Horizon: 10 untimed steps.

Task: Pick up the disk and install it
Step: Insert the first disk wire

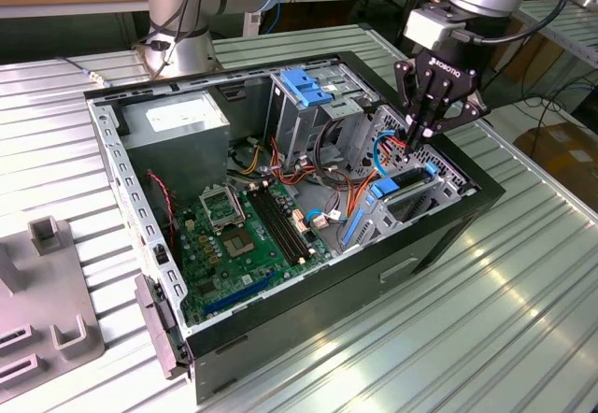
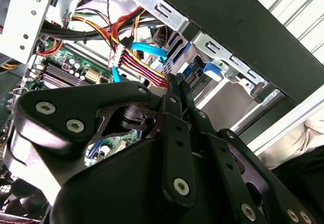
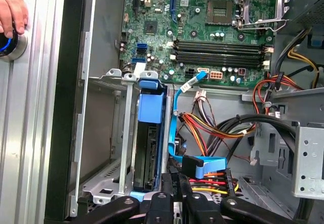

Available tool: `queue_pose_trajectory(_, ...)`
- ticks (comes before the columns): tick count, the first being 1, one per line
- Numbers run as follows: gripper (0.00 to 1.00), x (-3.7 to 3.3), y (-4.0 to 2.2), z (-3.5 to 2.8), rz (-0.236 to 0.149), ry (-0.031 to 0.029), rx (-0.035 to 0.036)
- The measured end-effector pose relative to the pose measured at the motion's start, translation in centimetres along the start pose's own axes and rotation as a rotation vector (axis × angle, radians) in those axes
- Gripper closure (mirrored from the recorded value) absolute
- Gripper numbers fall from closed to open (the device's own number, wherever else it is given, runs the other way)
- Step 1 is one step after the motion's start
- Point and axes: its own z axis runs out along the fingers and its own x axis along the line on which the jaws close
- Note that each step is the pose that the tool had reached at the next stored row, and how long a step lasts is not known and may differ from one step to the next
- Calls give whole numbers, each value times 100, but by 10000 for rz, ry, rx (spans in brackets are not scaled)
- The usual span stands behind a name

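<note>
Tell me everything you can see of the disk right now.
The disk sits edge-up in the grey metal bay at the case's front corner, already slid between the bay's walls. In the first wrist view only its narrow dark edge shows, with a blue plastic rail capping its end. In the exterior view that blue piece marks its place. The gripper is just beside it, fingers closed, among the coloured cables, not holding it.

Disk with blue rails, standing on edge in its metal bay, just beside the closed gripper fingertips, blue tab farthest from them.
</note>
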Motion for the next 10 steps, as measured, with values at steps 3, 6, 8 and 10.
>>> queue_pose_trajectory(3,84,-1,9,0,0,0,0)
queue_pose_trajectory(6,84,-1,14,0,0,0,0)
queue_pose_trajectory(8,84,-2,20,0,0,0,0)
queue_pose_trajectory(10,84,-2,22,0,0,0,0)
